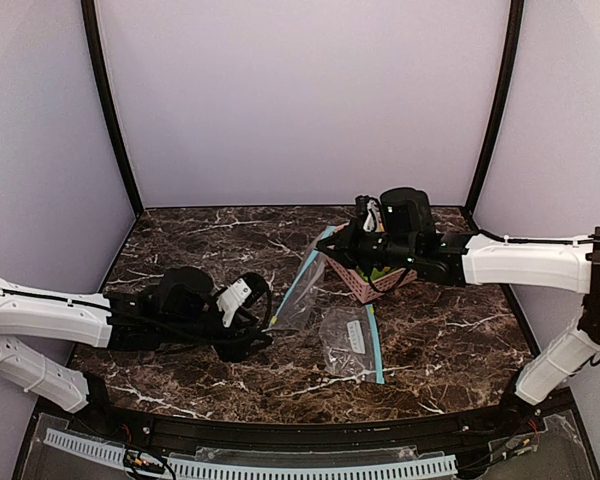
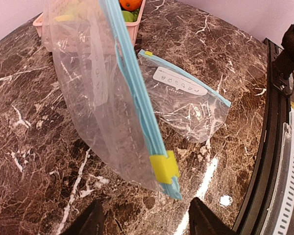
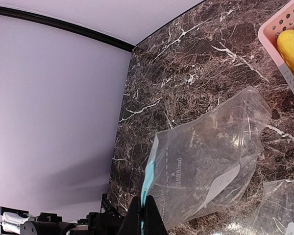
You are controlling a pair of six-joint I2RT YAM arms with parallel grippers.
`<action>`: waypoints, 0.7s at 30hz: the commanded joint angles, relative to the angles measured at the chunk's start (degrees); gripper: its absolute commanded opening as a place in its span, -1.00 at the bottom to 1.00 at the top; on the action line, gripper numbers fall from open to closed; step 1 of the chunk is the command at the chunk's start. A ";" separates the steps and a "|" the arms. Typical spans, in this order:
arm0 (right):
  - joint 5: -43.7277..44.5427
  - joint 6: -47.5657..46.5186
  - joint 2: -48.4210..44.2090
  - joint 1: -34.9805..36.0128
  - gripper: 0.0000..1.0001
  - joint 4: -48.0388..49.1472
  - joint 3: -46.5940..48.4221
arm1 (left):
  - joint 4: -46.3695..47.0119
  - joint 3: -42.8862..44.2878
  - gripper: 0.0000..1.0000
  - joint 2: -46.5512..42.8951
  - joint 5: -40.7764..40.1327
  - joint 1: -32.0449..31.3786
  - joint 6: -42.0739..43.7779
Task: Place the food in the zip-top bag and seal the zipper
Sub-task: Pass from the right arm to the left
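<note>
Right gripper [image 3: 143,210] is pinching the zip-top bag [image 2: 103,98] by its blue zipper edge, holding it up at a slant.
Left gripper [image 2: 143,223] is hanging wide and empty just near the bag's yellow slider [image 2: 164,167]. The food [image 3: 291,51] is sitting in the pink basket [image 3: 279,29], far right; a second bag [image 2: 186,100] is lying flat.

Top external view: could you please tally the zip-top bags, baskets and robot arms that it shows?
Zip-top bags: 2, the raised bag and the flat bag
Pink basket: 1
Robot arms: 2, the left arm and the right arm
Total: 5
</note>
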 commanded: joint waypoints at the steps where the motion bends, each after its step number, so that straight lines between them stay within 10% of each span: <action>1: 1.27 0.34 -1.59 -0.45 -1.00 0.47 -0.88 | 2.11 1.52 -0.01 0.68 -1.25 -0.19 -0.14; 21: 1.16 0.26 -0.92 -0.46 -1.00 0.46 -0.68 | 5.33 2.00 -0.40 2.57 -0.48 -0.20 -2.10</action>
